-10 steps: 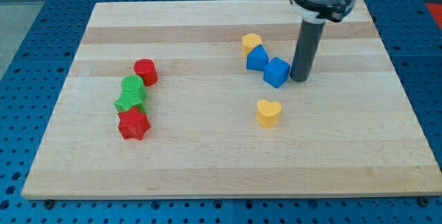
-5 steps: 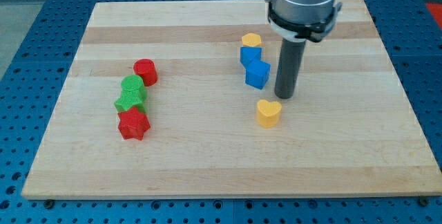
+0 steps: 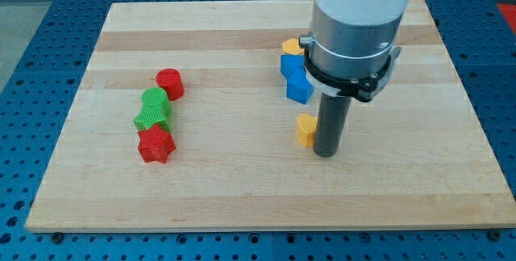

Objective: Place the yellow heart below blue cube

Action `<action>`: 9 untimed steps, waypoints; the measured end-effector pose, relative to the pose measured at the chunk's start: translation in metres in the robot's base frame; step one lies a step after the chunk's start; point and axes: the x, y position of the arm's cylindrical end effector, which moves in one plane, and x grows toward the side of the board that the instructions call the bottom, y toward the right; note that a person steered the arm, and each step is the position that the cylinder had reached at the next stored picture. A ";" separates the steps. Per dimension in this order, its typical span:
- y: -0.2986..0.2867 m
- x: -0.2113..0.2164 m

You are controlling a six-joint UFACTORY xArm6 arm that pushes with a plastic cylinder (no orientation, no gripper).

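Observation:
The yellow heart [image 3: 305,130] lies on the wooden board [image 3: 242,180], right of centre; the rod hides its right half. My tip [image 3: 325,154] rests on the board against the heart's right side, slightly lower in the view. The blue cube [image 3: 299,88] sits above the heart, touching a second blue block [image 3: 289,65] at its upper left. A yellow block [image 3: 290,47] sits above those, partly hidden by the arm.
At the view's left, a red cylinder [image 3: 170,83], a green block [image 3: 153,99], a green star [image 3: 151,117] and a red star [image 3: 156,144] stand in a slanted row, touching one another.
My tip has moved from right of the blue cube down and left to the yellow heart's right side. The blue cube shifted left. The heart moved slightly left.

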 end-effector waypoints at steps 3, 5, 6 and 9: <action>-0.006 0.019; -0.031 0.008; -0.024 -0.008; -0.024 -0.020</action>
